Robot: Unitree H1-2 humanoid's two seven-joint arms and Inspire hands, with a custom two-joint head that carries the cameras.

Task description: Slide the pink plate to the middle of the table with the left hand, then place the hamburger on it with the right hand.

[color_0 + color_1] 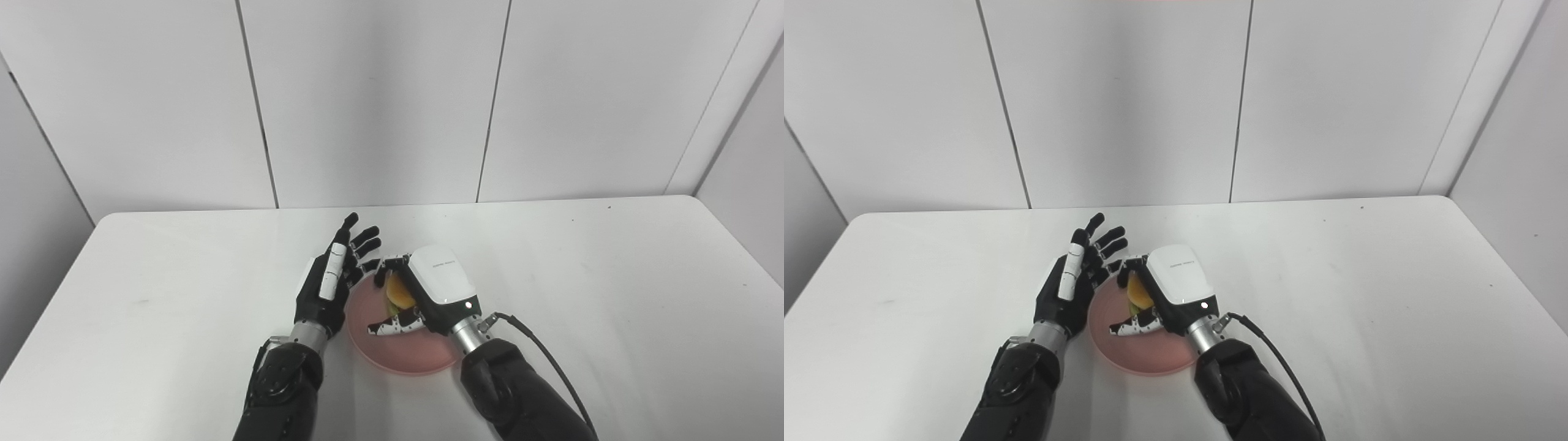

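The pink plate (404, 354) lies on the white table (612, 275), near the front middle. My right hand (429, 288) hovers over the plate with its fingers curled around the hamburger (399, 294), whose yellow bun and a bit of green show between fingers and thumb. Whether the hamburger touches the plate is hidden by the hand. My left hand (331, 275) stands at the plate's left rim, fingers spread and pointing away, holding nothing. In the right eye view the same left hand (1072, 282) and right hand (1173, 285) appear, above the plate (1151, 352).
A black cable (545, 355) runs from the right wrist across the table toward the front. White wall panels close off the table's far edge.
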